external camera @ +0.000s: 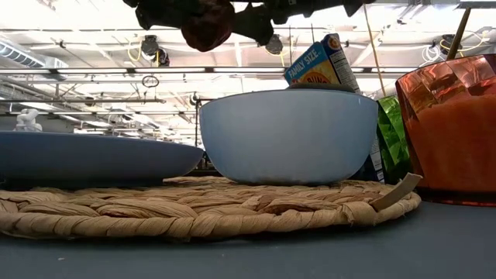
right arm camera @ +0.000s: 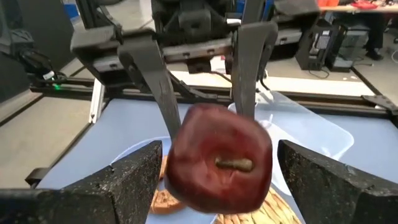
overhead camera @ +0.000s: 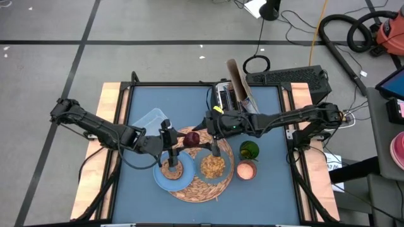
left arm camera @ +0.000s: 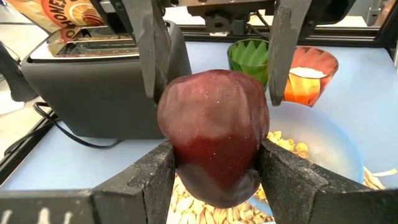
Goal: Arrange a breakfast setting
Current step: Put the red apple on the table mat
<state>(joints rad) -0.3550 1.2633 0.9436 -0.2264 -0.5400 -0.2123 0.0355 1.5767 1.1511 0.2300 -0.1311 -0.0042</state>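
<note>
1. Holding the small dark-red fruit [left arm camera: 214,140] up in the air, my left gripper [left arm camera: 214,165] had its fingers partly closed and pressed against the fruit's two sides.
2. My right gripper [right arm camera: 214,171] faced it from the far side, fingers spread wide to either side of the fruit and, as far as I could tell, not yet touching it.
3. Below my fingers lay the round woven straw mat [overhead camera: 196,189], with the light-blue plate [overhead camera: 163,181] and its brown ring-shaped bagel [overhead camera: 170,168] under my left hand, and the clear glass bowl [overhead camera: 213,167] of tan cereal [overhead camera: 213,165] under my right.
4. Beyond the bowl stood the orange-pink cup [overhead camera: 246,170].
5. I judged this a hand-over of the fruit.
6. Next, my right fingers needed to close firmly before my left let go.
</note>
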